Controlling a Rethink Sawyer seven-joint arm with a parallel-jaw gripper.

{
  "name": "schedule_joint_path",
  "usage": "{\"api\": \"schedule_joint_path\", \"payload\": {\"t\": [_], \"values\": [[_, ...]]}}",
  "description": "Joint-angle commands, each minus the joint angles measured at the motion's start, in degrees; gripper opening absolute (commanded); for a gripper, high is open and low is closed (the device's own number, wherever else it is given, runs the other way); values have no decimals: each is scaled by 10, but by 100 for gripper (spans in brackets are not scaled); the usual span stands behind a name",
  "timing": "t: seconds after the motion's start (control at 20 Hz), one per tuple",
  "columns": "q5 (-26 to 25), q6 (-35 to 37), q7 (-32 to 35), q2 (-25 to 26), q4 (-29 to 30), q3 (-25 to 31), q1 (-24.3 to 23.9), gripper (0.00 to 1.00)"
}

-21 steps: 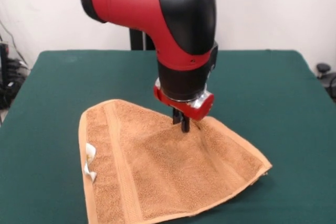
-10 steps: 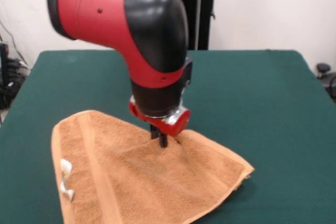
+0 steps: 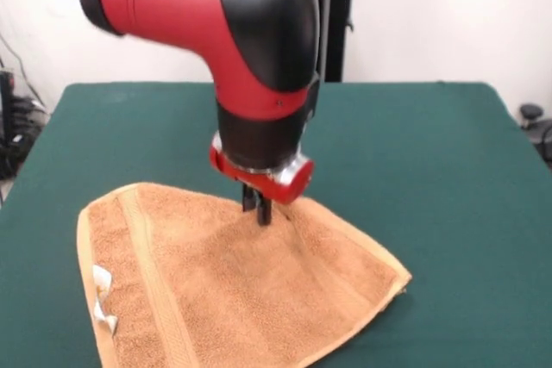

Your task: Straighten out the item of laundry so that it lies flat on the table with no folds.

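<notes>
Arm: the red and black arm (image 3: 250,49) comes down from the top of the front view and ends over the far part of the towel.
Tool: the tool (image 3: 258,210) points straight down, its dark tips pressed close together on the terry cloth at the towel's far edge. They appear clamped on a pinch of the fabric, which rises slightly toward them.
Towel: the orange-tan towel (image 3: 233,290) lies on the near left part of the worktop, reaching from the left side to well right of centre. Its near edge runs out of the picture at the bottom.
Towel shape: it is not spread as a rectangle. The far edge is highest at the left and slopes down past the tool to the right corner, giving a fan-like outline. A soft crease runs from the tool toward the right corner.
Border: a woven band and a hemmed edge run down the left side.
Tag: a small white tag (image 3: 103,299) sits on the left hem, near the bottom of the picture.
Worktop: the dark green worktop (image 3: 431,152) is bare to the right of and beyond the towel.
</notes>
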Motion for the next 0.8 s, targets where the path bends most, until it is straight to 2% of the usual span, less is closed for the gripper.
{"api": "schedule_joint_path", "payload": {"t": [0.05, 0.15, 0.3, 0.35, 0.4, 0.55, 0.8], "values": [[-47, 80, -33, -95, 94, 5, 4, 0], [-56, 78, -34, -90, 90, 13, -4, 0], [-75, 96, -45, -61, 33, 25, -10, 0], [-74, 80, -51, -31, 5, 45, -21, 0], [-63, 34, -55, -2, -8, 74, -39, 0], [-44, -23, -41, 32, 2, 112, -60, 0], [-55, -68, -12, 31, 26, 118, -60, 0]]}}
